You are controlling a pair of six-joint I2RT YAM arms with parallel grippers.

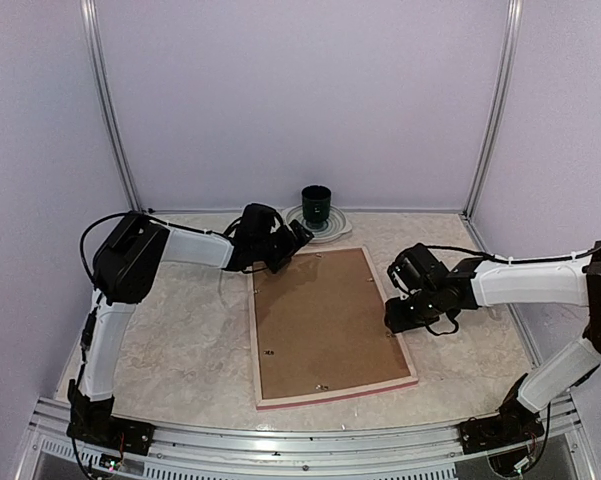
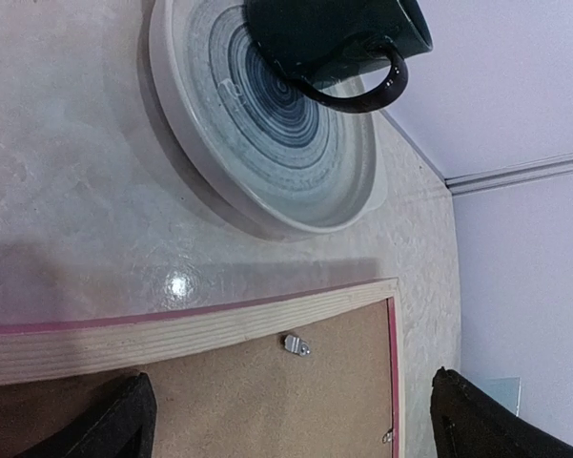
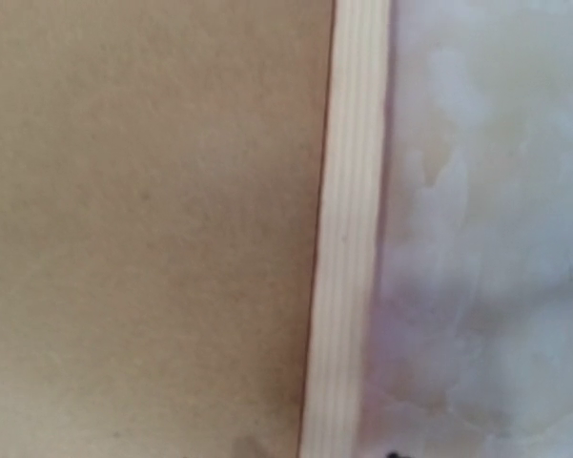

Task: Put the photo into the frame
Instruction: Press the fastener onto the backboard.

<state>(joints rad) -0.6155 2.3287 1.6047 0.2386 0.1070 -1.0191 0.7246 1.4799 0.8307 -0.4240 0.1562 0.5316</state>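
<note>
I see the frame (image 1: 335,392) lying back-up at centre, brown backing board (image 1: 325,320) inside.
My left gripper (image 2: 300,420) gapes wide over its 11 o'clock corner; right gripper (image 1: 398,312) at its 3 o'clock edge, jaws I can't read; plate (image 1: 337,224) with mug (image 1: 316,203) at 12.

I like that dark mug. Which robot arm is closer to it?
Left. The left end effector is just beside the mug, over the frame's far edge; the right end effector is farther, at the frame's right edge.

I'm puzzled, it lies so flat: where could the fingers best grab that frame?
Probably the frame by its right long rim, coming from outside over the table: it lies flat, far too wide to span, so only that thin edge fits.
</note>
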